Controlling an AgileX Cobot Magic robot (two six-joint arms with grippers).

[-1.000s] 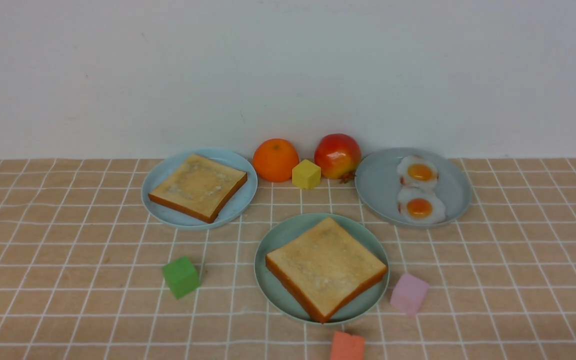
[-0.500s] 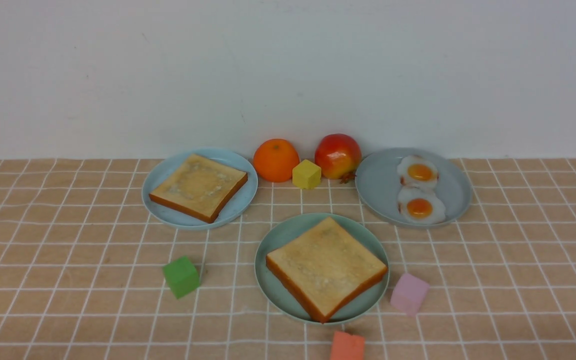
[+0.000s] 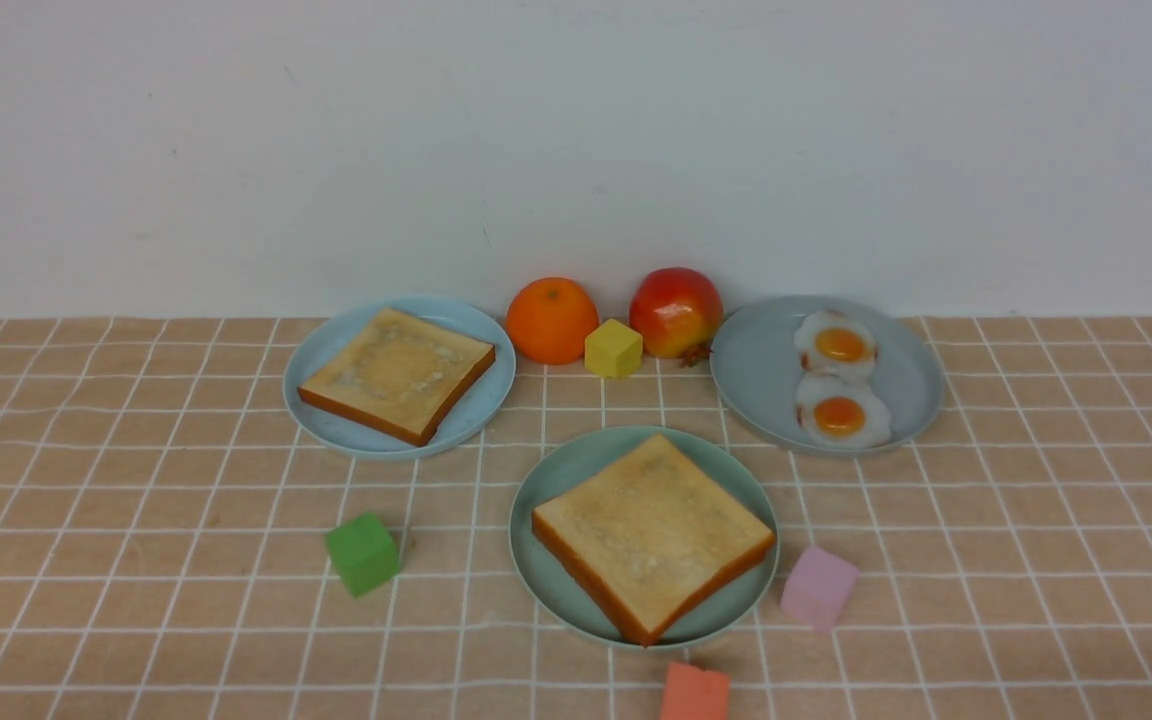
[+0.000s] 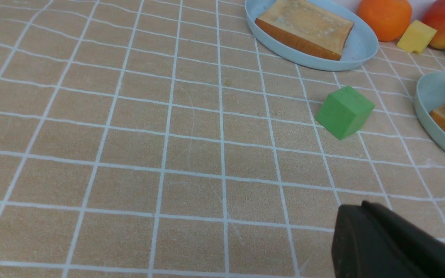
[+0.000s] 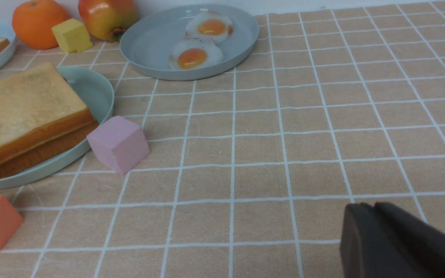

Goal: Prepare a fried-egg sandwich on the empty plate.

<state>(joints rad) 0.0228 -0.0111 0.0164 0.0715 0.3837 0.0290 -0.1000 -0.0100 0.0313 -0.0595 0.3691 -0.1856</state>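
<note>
Tiled-pattern surface [image 3: 186, 520]: tan with white grid lines, shown in all three views
Left gripper [image 4: 365, 204]: dark, shown in the left wrist view only; tips together, over the surface
Right gripper [image 5: 369, 206]: dark, blurred, shown in the right wrist view only; tips almost together
Mint-green plate [image 3: 591, 450]: centre, bearing the sandwich
Grey-blue plate [image 3: 751, 370]: far right, bearing two fried eggs
Light-blue plate [image 3: 311, 350]: far left, bearing one toast slice
Sandwich [image 3: 651, 540]: on the mint-green plate; front view gives chiefly the top slice, right wrist view both stacked slices, left wrist view a jutting lower one; filling hidden
Toast slice [image 3: 396, 370]: single, golden, brown crust
Red-yellow fruit [image 3: 676, 310]: beside the grey-blue plate
Orange [image 3: 552, 320]: beside the light-blue plate
Fried eggs [image 3: 841, 415]: white, orange yolks, touching
Cubes: green [image 3: 363, 555], left; pink [image 3: 819, 588], right of the sandwich; coral [image 3: 694, 692], nearest; yellow [image 3: 614, 350], between the fruits
</note>
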